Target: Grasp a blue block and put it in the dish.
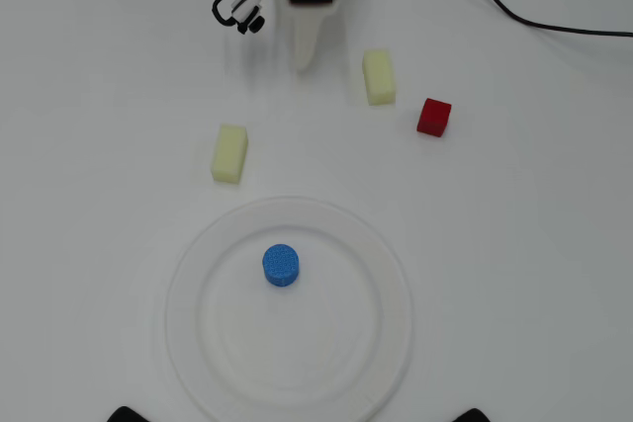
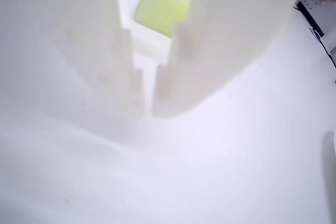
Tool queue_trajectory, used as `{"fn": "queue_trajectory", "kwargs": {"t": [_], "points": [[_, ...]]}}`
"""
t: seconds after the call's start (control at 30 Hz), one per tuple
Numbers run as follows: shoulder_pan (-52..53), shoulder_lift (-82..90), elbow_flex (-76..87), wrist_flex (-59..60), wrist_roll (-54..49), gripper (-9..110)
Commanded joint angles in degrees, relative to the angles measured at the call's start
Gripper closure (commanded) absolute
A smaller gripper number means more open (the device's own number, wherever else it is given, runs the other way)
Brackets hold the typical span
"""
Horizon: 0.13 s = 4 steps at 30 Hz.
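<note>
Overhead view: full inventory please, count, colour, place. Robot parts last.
blue block: 1, bright blue, on the dish, just above its centre
dish: 1, white, lower middle of the table
yellow blocks: 2, pale yellow, above the dish, left and right of the gripper
red cube: 1, red, right of the right yellow block
cable: 1, black, top right
gripper: 1, white, top centre, nearly shut, holding nothing

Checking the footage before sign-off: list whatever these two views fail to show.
- Arm: overhead view's top edge cuts off everything above the gripper.
- Blue block and dish: absent from wrist view, whose blurred fingers fill it.
- Yellow block: mostly hidden behind those fingers.
- Dish's lower rim: cut by overhead view's bottom edge.
</note>
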Motion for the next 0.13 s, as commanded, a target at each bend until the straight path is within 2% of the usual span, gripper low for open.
{"fn": "queue_trajectory", "kwargs": {"t": [0.0,0.1], "points": [[-0.26,9.76,5.71,3.25,0.0,101],[-0.26,9.76,5.71,3.25,0.0,101]]}}
